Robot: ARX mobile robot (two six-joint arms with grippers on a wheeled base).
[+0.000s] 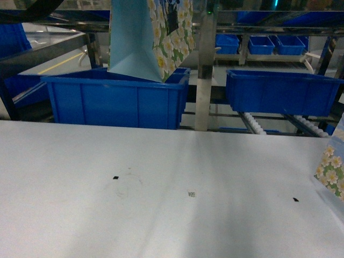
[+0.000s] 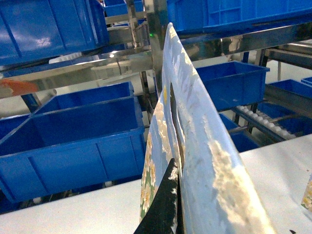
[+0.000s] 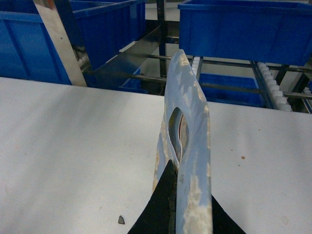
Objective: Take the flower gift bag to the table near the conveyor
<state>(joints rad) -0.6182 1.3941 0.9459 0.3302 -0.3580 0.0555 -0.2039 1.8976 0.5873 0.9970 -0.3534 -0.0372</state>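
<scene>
The flower gift bag (image 1: 145, 37) hangs at the top of the head view, its pale-blue wedge side and floral face with a dark panel just above the left blue bin (image 1: 113, 99). My left gripper (image 2: 178, 170) is shut on the bag's top edge (image 2: 195, 122); one black finger (image 2: 165, 204) shows against it. The gripper itself is out of the head view. The white table (image 1: 161, 215) lies in front, bare but for tiny black marks. Behind it stands the steel conveyor (image 1: 204, 70) with white rollers (image 1: 252, 123). My right gripper (image 3: 183, 170) is shut on a second floral bag (image 3: 187, 112) over the table.
The second floral bag (image 1: 332, 169) shows at the table's right edge in the head view. Another blue bin (image 1: 279, 91) sits on the rack at right, with smaller blue bins (image 1: 263, 44) further back. A steel upright (image 3: 58, 39) stands beyond the table's far edge.
</scene>
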